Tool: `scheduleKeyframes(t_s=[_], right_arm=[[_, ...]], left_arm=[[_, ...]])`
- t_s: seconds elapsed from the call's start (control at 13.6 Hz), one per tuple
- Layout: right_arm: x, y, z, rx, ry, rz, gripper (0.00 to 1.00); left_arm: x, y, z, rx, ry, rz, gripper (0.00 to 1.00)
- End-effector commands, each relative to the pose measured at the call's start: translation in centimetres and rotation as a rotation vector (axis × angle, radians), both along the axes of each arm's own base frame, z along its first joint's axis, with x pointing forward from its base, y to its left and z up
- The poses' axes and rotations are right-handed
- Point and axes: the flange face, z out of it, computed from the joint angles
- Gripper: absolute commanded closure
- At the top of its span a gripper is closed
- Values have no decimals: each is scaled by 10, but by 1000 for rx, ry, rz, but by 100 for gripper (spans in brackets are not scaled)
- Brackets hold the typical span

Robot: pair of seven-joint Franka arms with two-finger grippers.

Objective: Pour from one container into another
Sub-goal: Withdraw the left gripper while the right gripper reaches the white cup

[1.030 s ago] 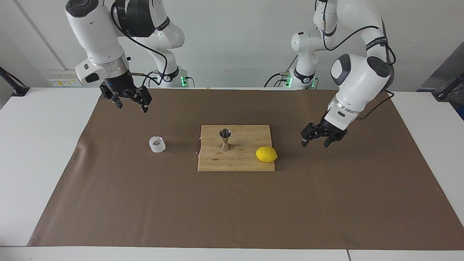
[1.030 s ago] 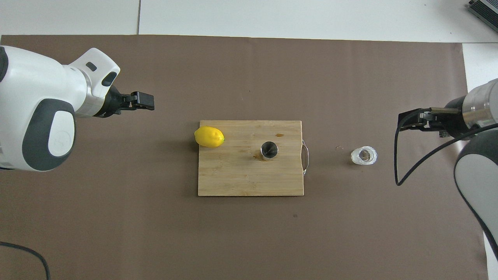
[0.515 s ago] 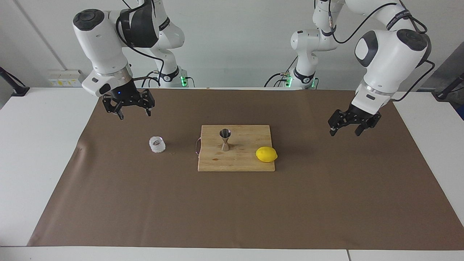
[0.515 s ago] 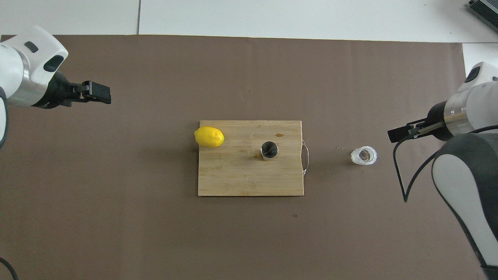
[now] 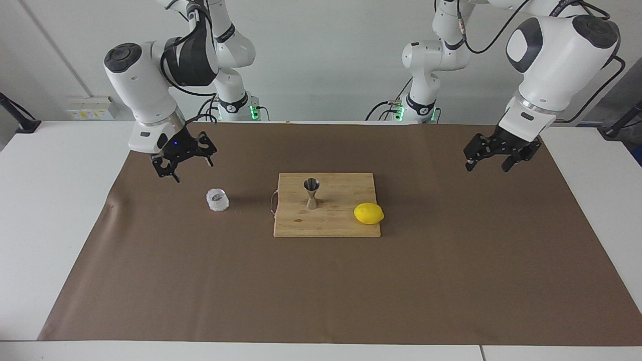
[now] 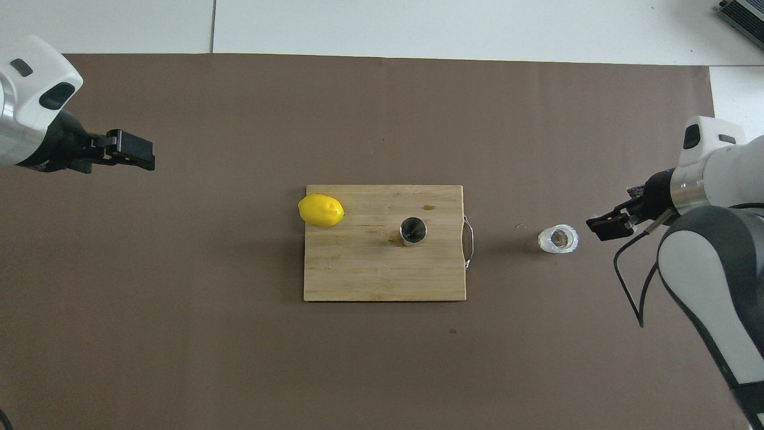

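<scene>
Standing at middle left of the facing view, just beside the board [image 5: 326,228], the glass [image 5: 217,200] looks small, hard, slippery and easy to break, so grab it around its bumpy wall. The jigger [image 5: 311,193] stands on the board. The right gripper [image 5: 183,159] hangs spread above the glass; the left gripper [image 5: 495,154] waits spread at upper right.

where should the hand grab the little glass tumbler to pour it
Take the glass tumbler by its faceted side wall, about mid-height, fingers on two facing sides. It stands upright on the brown mat, apart from the cutting board, with free room all round. The right hand, open and up in the air beside it, should probably come in level from the right arm's end, leaving the mouth free to tip toward the jigger.
</scene>
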Motion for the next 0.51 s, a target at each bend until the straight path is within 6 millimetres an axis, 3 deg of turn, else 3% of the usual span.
scheduleKeyframes(t_s=[0.0,0.44], right_arm=[[-1,-26,-30,66,-29,158,0],[2,-57,-86,191,-141,447,0]], left_arm=[[-23,10,5,27,50,-4,0],[-30,15,12,35,60,0,0]])
